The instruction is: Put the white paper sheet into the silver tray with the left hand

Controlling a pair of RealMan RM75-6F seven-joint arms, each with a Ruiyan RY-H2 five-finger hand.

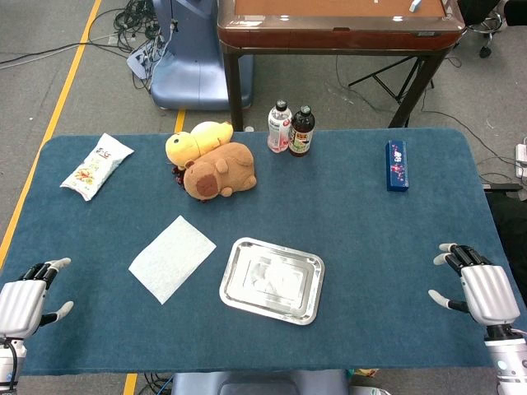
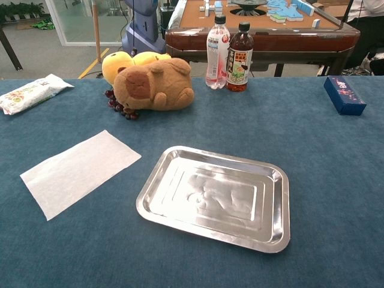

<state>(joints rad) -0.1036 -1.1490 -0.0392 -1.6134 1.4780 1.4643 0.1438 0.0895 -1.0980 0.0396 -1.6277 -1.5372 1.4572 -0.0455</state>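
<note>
Nothing was done yet: the paper sheet lay flat left of the empty tray, while the left hand waited open, holding nothing.

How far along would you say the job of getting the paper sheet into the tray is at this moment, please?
Nothing looks done yet: the white paper sheet lies flat on the blue table, beside the silver tray, which holds nothing. Nothing is in hand either: the left hand sits open at the table's near left corner, apart from the sheet, and the right hand is open at the near right corner. Reaching, grasping and placing the sheet all remain.
</note>
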